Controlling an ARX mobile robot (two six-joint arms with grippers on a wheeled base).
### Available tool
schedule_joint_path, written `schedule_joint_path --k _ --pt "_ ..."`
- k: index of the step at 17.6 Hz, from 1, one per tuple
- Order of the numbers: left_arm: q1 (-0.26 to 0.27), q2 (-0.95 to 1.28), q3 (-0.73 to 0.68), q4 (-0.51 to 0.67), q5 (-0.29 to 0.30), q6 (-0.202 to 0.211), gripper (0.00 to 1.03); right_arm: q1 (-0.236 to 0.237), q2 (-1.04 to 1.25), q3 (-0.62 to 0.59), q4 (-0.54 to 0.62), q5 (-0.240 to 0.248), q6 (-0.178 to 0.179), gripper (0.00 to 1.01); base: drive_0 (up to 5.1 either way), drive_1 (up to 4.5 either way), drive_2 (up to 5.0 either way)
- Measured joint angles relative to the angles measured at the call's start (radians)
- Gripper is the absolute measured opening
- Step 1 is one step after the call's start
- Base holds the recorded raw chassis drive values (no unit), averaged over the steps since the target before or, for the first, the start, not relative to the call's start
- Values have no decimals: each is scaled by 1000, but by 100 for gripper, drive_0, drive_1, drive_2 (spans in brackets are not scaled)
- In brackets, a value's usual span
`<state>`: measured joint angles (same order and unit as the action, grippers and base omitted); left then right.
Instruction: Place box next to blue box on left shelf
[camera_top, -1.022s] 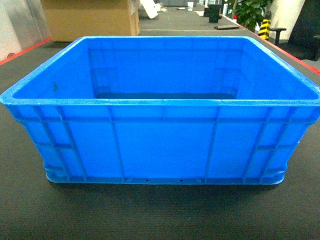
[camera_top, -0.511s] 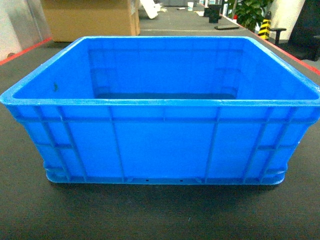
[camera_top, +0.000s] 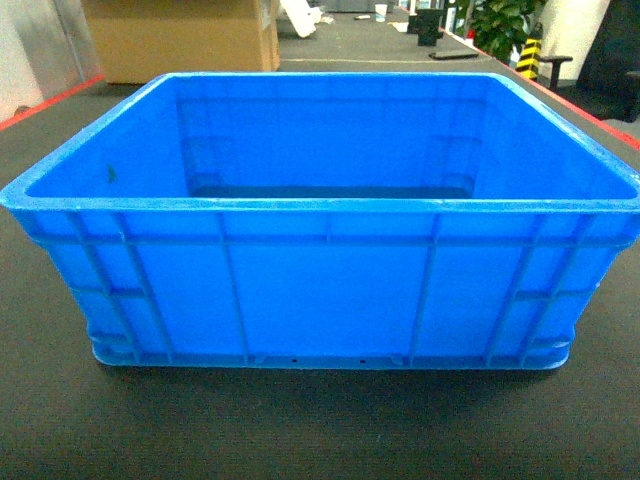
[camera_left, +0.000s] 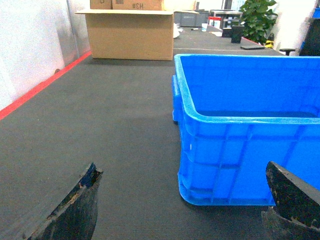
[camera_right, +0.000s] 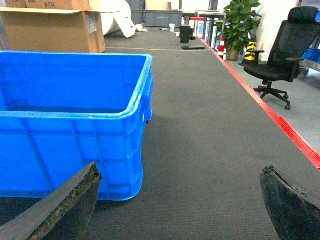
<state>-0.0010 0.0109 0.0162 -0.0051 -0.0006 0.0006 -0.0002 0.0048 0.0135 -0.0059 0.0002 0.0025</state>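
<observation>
Both claws are spread wide and hold nothing. Seen from the left wrist, the left claw (camera_left: 182, 205) has one worn dark fingertip (camera_left: 75, 207) low over the dark ribbed floor (camera_left: 115, 125) and the other at the lower right edge, in front of the near wall of the box (camera_left: 240, 125); whether that finger touches the wall cannot be told. The box's near left corner lies between the two fingers, a little ahead of them. From the right wrist, the right claw (camera_right: 180, 202) straddles the box's near right corner in the same way, its left fingertip (camera_right: 65, 210) in front of the blue wall and the other over bare floor. In the head view the box sits upright and empty on the floor, its ribbed long side facing the camera. A cardboard carton (camera_left: 131, 32) stands beyond it, an office chair (camera_right: 280, 55) well off to the right.
</observation>
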Motion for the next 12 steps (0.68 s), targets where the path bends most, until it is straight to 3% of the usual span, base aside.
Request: schedule_joint_path --k 12 --pt "0 0 0 0 0 0 98 0 0 0 0 0 0 98 0 0 0"
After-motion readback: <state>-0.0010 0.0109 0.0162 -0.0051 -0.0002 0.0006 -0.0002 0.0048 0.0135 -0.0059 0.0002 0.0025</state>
